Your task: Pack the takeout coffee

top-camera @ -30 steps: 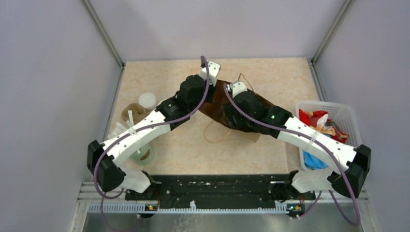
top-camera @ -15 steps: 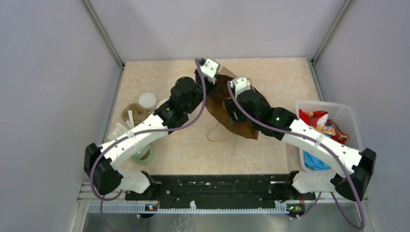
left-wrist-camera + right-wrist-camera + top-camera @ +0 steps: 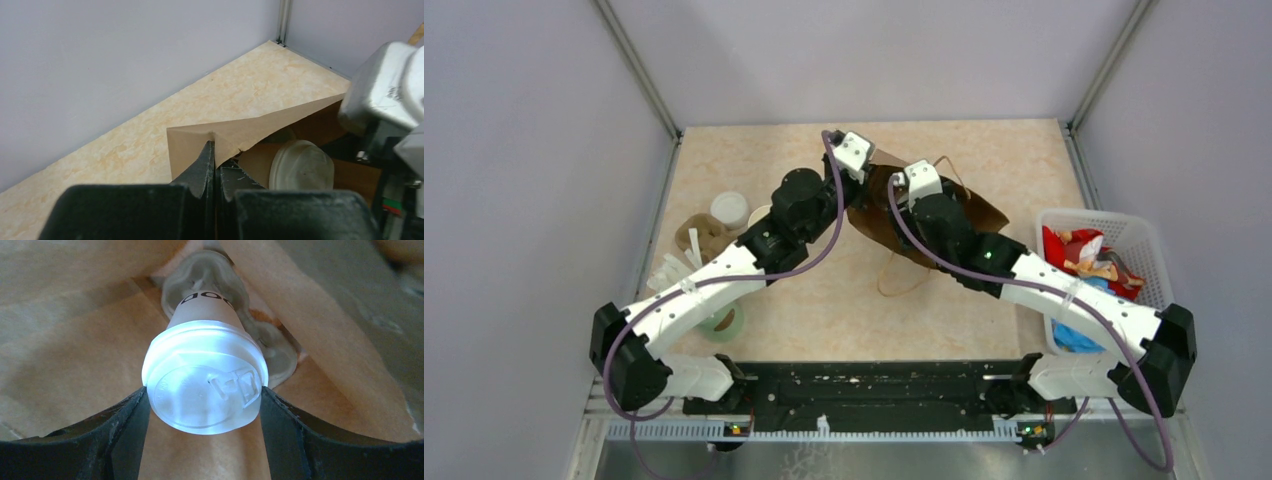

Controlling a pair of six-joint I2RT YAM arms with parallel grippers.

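The takeout coffee [image 3: 205, 385], a cream cup with a white lid, sits between my right gripper's [image 3: 202, 401] fingers, which are shut on the lid's rim. It hangs inside the brown paper bag [image 3: 75, 340], above a pale moulded holder [image 3: 272, 357] on the bag's floor. In the left wrist view my left gripper [image 3: 215, 159] is shut on the bag's [image 3: 250, 129] top edge, and the lid [image 3: 301, 165] shows through the opening. From above, the bag [image 3: 979, 212] lies at mid-table under both wrists. My fingers are hidden there.
A white basket [image 3: 1146, 240] of snack packets stands at the right edge. At the left are a lidded cup [image 3: 729, 208], a brown object [image 3: 696, 235] and a greenish tape roll [image 3: 722, 322]. The bag's string handle [image 3: 902, 284] trails toward me.
Both wrists moved farther back. The bag's mouth lifted and spread toward the right. The right arm reached deeper into it. Neither grip changed.
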